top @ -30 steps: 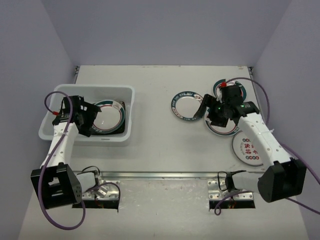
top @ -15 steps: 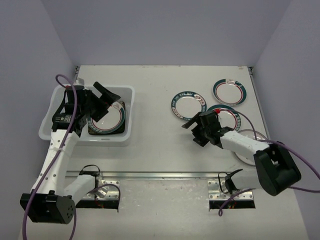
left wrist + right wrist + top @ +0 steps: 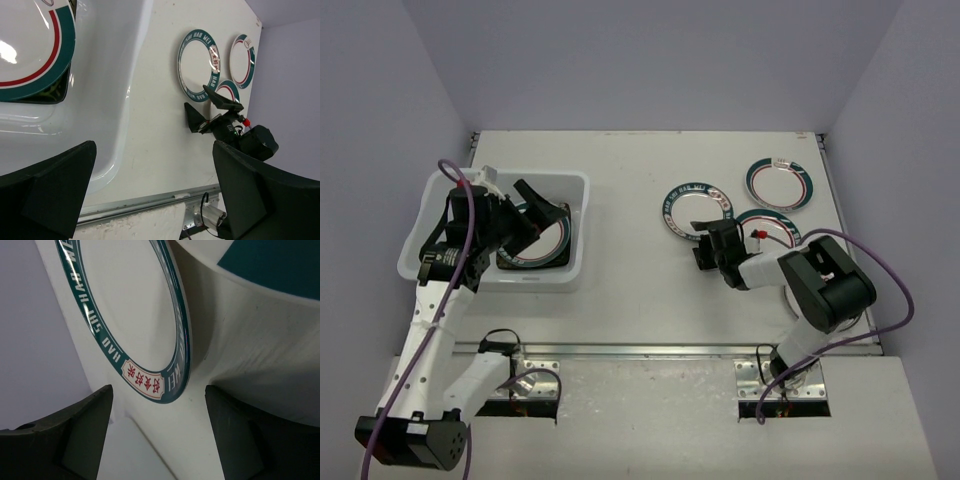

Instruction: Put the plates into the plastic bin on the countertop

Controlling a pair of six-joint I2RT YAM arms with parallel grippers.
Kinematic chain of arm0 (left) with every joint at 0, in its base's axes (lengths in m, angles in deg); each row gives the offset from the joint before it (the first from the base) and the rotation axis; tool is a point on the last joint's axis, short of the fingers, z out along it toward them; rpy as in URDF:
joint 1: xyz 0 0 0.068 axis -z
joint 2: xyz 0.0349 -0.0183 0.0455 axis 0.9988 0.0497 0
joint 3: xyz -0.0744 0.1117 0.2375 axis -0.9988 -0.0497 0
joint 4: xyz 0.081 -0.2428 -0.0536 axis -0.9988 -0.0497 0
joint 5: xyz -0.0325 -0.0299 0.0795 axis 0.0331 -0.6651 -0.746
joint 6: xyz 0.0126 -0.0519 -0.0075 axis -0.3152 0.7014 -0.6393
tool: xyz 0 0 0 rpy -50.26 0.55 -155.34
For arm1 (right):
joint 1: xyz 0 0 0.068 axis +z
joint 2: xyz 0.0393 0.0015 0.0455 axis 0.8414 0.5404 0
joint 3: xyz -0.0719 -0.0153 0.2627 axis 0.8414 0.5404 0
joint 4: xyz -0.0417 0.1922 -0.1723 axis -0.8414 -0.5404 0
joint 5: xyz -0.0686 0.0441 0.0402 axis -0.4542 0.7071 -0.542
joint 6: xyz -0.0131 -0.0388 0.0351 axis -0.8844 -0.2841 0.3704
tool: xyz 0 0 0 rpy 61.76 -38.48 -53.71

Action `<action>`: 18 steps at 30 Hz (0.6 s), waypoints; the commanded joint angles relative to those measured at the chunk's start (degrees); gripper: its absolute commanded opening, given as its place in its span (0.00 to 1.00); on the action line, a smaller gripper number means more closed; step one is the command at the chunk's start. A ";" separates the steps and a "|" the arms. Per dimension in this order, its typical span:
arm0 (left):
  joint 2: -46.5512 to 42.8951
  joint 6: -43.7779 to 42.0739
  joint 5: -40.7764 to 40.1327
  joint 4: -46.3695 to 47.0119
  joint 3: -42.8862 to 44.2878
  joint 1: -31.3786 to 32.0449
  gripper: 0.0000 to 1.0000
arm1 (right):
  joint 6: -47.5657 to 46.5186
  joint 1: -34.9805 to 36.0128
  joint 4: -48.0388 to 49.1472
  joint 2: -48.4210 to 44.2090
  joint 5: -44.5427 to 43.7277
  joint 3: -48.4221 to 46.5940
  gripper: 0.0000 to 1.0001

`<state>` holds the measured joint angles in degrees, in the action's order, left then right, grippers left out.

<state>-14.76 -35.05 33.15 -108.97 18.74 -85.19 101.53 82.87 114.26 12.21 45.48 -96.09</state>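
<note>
A white plastic bin [image 3: 432, 258] stands at the left of the countertop [image 3: 630, 290]. In it a round teal-red rimmed plate [image 3: 552, 236] lies on a black square plate [image 3: 47, 94]. My left gripper [image 3: 542, 215] hangs open above the bin with nothing in it. Four round plates lie on the right: a teal-rimmed lettered one [image 3: 697, 210], one at the far right [image 3: 780, 183], and two [image 3: 772, 228] partly under my right arm. My right gripper [image 3: 708, 242] is low at the lettered plate's [image 3: 125, 315] near edge, closing, with the plate's rim between its fingers [image 3: 65, 435].
A metal rail [image 3: 640, 350] runs along the near edge between the arm bases. Purple walls close in the table on three sides. The right arm's body [image 3: 825, 285] covers the countertop at the right front.
My right arm swung left from the right-hand plates and came down at the lettered plate's near edge. My left gripper rose and turned above the bin.
</note>
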 commanded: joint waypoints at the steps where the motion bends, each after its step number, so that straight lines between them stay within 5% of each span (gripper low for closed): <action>1: -1.21 -1.88 -0.83 -1.26 3.09 1.52 1.00 | 9.73 -0.08 -5.18 4.11 -4.35 0.39 0.59; 3: -1.02 -1.88 -0.74 -1.28 3.18 1.87 1.00 | 9.98 -0.01 -7.83 4.32 -4.49 -0.78 0.36; 4: -1.02 -1.88 -0.79 -1.33 3.20 1.97 1.00 | 9.98 -0.01 -9.28 4.21 -4.16 -1.25 0.14; 6: -0.81 -1.98 -1.07 -1.35 3.56 2.02 1.00 | 8.45 0.17 -9.86 3.76 -3.67 -2.31 0.01; 10: 0.55 -2.65 -0.81 -1.26 5.19 2.34 1.00 | 4.44 0.25 -9.49 1.74 -2.64 -4.44 0.00; 13: 2.55 -4.12 -0.49 -1.02 7.89 2.95 1.00 | -9.55 0.17 -10.11 -1.42 2.17 -11.73 0.00; 18: 8.51 -7.30 7.25 2.92 10.86 3.54 1.00 | -28.12 0.12 -26.57 -6.42 12.85 -26.61 0.00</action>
<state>-10.51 -38.45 33.75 -111.07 25.76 -82.59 92.08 82.78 99.30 12.54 50.08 -110.01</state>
